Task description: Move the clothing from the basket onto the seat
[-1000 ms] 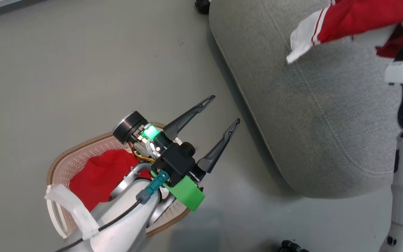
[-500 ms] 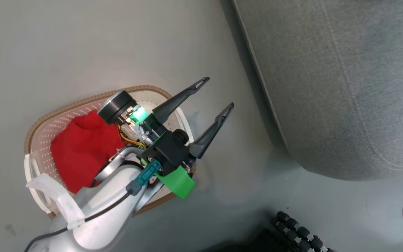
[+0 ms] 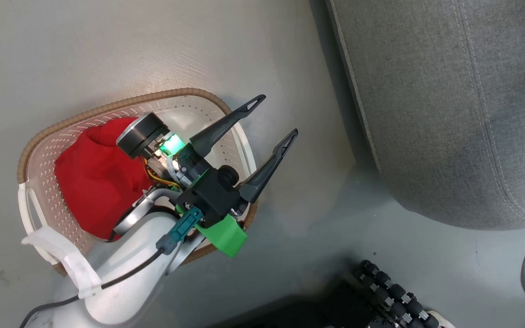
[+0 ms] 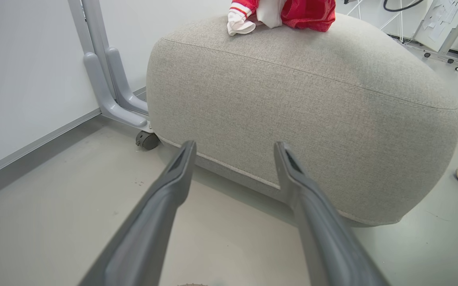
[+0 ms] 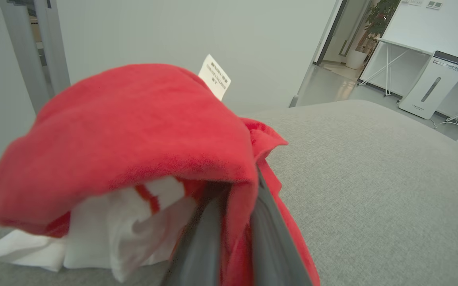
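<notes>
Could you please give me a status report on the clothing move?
Left gripper open above basket rim, empty. Right gripper shut on one red garment, resting on seat. Second red garment in basket, partly under left arm.

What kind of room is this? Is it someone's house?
Probably an office or a lab, not a house: a plain grey floor, a metal stand on wheels, and a whiteboard beside a tall white machine.

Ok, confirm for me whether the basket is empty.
No, a red garment lies bunched inside the basket in the head view.
</notes>
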### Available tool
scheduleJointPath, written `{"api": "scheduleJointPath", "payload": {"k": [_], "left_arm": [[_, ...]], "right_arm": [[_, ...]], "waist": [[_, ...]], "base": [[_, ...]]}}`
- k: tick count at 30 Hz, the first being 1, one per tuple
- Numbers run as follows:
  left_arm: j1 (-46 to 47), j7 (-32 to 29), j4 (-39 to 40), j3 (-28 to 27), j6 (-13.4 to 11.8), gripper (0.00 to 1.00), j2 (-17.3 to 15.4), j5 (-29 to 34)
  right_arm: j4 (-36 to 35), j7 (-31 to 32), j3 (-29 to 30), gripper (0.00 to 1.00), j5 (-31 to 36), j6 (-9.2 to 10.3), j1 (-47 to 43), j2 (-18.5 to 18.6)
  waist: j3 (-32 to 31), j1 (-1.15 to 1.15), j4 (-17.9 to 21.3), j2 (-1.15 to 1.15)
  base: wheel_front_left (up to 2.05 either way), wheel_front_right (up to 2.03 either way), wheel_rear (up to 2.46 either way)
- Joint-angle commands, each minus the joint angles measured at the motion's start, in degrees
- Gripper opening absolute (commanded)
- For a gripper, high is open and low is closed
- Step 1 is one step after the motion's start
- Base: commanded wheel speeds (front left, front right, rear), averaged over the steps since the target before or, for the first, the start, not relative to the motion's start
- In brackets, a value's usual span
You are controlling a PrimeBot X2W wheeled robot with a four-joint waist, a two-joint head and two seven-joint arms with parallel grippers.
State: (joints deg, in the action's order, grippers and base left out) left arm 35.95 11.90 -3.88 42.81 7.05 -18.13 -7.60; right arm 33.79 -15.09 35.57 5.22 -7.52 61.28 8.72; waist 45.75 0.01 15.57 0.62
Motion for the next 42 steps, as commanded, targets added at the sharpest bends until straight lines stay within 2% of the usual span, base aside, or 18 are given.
{"api": "scheduleJointPath", "payload": {"k": [1,7,8,9,10,19,28,42], "left_arm": [[0.7,0.0,0.2,0.0,-0.4,1.00,-0.5,-0.4],[-0.1,0.3,-0.2,0.1,-0.7,1.00,-0.9,-0.9],[-0.2,0.3,-0.3,0.1,-0.8,1.00,-0.9,-0.9],[-0.2,0.4,-0.5,0.2,-0.9,1.00,-0.9,-1.0],[-0.1,0.4,-0.5,0.2,-0.9,1.00,-0.8,-1.1],[-1.8,2.1,-3.1,0.3,-1.7,1.00,0.9,-2.4],[-4.5,3.2,-5.6,-1.5,-3.3,1.00,2.6,-5.0],[-10.9,3.3,-5.0,-9.1,-5.5,1.00,6.0,-7.0]], "right_arm": [[0.3,-0.1,0.6,0.00,1.0,0.06,-1.5,-1.3],[-0.2,-0.1,2.5,0.00,3.0,0.07,-4.3,-4.3],[-0.4,-0.1,2.6,0.35,2.8,0.07,-4.6,-4.5],[-0.6,-0.1,2.6,0.91,2.7,0.07,-5.1,-4.6],[-0.7,-0.1,2.5,1.00,2.7,0.07,-5.5,-4.7],[-4.2,-0.1,-0.9,1.00,-0.3,0.07,-13.0,-4.9],[-7.6,-0.1,-8.6,1.00,-3.5,0.07,-21.7,-3.6],[-17.3,-0.1,-22.7,1.00,-8.5,0.06,-30.4,-3.9]], "waist": [[-0.1,-0.01,0.0,-0.62],[-1.0,-0.01,0.3,-0.62],[-1.3,-0.01,0.3,-0.62],[-1.8,-0.01,0.4,-0.62],[-2.1,-0.01,0.4,-0.62],[-9.3,-0.01,0.2,-0.62],[-16.6,-0.01,-0.9,-0.62],[-26.5,-0.01,-7.9,-0.62]], "base": [[0.00,0.00,0.00],[0.00,0.00,0.00],[0.00,0.00,0.00],[0.00,0.00,0.00],[0.00,0.00,0.00],[0.00,0.00,0.00],[0.00,0.00,0.00],[0.00,0.00,0.00]]}}
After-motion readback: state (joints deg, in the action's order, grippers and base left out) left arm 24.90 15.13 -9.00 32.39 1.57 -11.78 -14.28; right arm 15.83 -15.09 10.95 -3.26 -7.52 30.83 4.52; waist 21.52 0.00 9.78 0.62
